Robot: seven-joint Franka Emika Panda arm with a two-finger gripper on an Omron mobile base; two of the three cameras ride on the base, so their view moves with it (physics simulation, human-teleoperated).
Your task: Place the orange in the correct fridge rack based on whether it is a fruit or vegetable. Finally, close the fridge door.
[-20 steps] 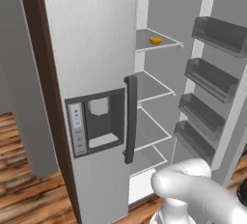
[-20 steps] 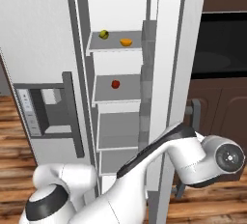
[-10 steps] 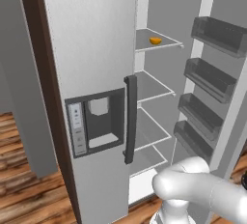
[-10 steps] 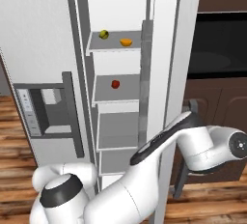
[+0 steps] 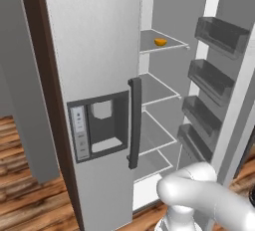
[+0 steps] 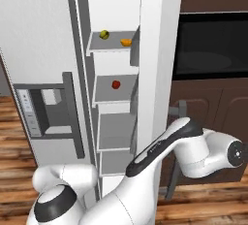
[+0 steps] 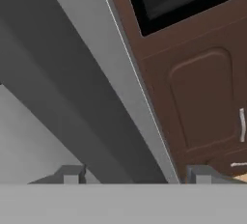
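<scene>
Orange point(image 5: 160, 42) on top fridge rack point(image 5: 172, 46); gripper point(image 7: 135, 175) seemingly far below, beside fridge door point(image 6: 156, 69).

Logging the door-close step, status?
Pincer open, holding nothing, at the fridge door edge. Orange on top fridge rack, beside a green fruit. Door stands open; nothing seen in its swing.

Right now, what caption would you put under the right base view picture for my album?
Orange resting on the fridge rack while the white arm reaches behind the open fridge door.
</scene>
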